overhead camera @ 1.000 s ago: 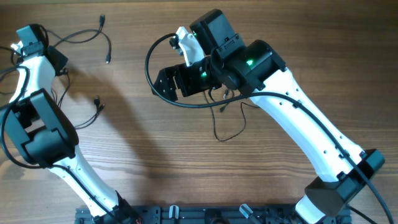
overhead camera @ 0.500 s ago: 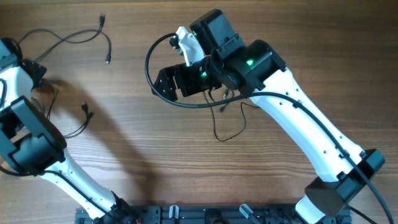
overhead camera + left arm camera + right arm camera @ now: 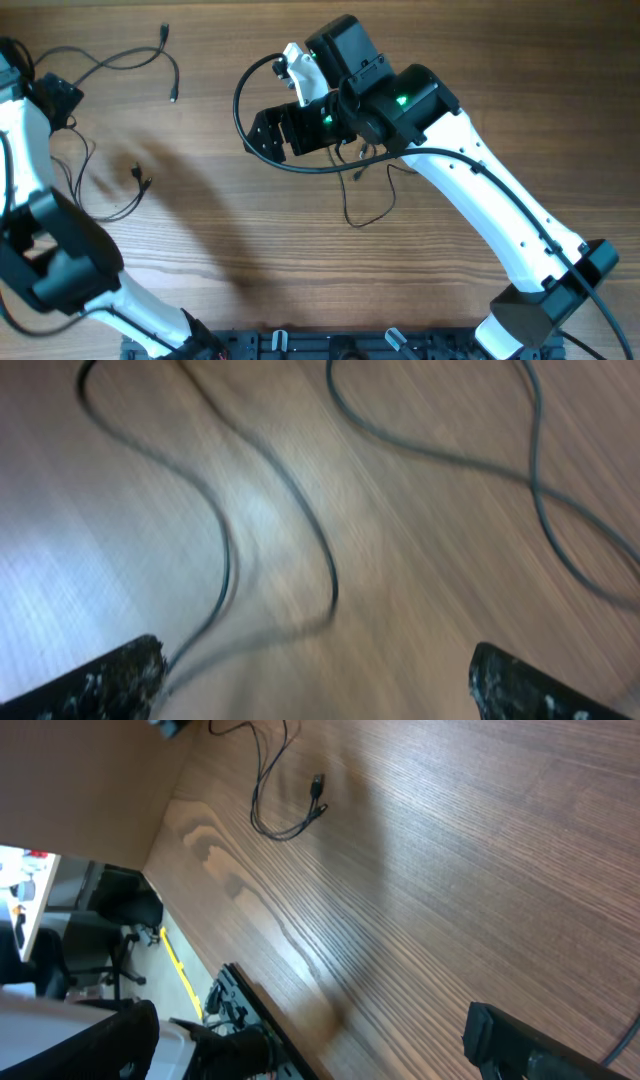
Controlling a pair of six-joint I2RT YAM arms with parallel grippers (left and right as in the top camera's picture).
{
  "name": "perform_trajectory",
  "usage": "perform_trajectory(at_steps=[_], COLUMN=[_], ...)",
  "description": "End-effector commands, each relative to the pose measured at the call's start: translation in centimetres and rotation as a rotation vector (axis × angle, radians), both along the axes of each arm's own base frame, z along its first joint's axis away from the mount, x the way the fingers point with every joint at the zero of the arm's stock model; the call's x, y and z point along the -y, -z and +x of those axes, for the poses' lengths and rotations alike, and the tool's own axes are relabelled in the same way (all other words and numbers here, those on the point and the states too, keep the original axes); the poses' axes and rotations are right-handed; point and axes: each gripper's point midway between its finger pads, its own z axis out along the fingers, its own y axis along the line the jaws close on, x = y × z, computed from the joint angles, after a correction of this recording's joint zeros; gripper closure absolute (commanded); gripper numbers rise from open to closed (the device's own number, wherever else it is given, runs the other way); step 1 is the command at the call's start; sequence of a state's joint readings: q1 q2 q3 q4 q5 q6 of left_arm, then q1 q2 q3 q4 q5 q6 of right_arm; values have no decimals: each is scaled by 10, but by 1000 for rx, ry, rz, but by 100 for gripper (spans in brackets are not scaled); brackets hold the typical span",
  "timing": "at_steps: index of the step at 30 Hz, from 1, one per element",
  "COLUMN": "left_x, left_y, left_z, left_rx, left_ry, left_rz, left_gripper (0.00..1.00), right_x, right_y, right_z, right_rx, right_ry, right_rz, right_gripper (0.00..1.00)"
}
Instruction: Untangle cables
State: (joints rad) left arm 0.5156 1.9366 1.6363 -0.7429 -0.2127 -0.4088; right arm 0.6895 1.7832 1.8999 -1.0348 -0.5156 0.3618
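Brown wood-grain counter [image 3: 250,240], grain running left to right. Thin black cables lay loose and flat on it: a wavy cable [image 3: 140,53] at top left with small plug ends, a curled cable [image 3: 125,208] near the left edge, and a looped cable [image 3: 347,212] near the centre. All three were well apart.

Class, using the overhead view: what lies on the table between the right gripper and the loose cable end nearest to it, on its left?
Nothing. The overhead view shows only bare wooden table between the right gripper and that cable end.
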Motion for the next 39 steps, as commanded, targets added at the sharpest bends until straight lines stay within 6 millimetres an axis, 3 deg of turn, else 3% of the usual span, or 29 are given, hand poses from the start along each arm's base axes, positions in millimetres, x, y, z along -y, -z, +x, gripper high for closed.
perform_trajectory(at_steps=[1, 10, 15, 17, 20, 25, 32, 34, 39], left_x=[18, 9, 5, 6, 9, 16, 25, 28, 32], left_y=[-10, 64, 105, 117, 129, 136, 147, 151, 155], left_z=[-23, -105, -158, -171, -174, -159, -155, -158, -162], left_rx=[-47, -297, -346, -348, -314, -231, -215, -222, -227], left_ry=[-10, -129, -295, -333, -342, -304, -262, -265, -270], left_rz=[-54, -141, -222, -248, -292, -347, -363, -369, -376], left_gripper=[0, 0, 0, 0, 0, 5, 18, 25, 59], right_x=[-3, 1, 3, 3, 3, 3, 0, 0, -1], right_y=[7, 12, 13, 13, 13, 13, 11, 11, 11], right_z=[0, -5, -7, -7, -6, -6, -4, -4, -5], right_rx=[-1, 0, -10, -10, -10, -10, 4, 6, 0], right_ry=[-21, -45, -44, -44, -44, -44, -45, -45, -42], right_rz=[-9, -36, -44, -44, -43, -43, -31, -30, -30], right_gripper=[0, 1, 1, 0, 1, 0, 0, 0, 1])
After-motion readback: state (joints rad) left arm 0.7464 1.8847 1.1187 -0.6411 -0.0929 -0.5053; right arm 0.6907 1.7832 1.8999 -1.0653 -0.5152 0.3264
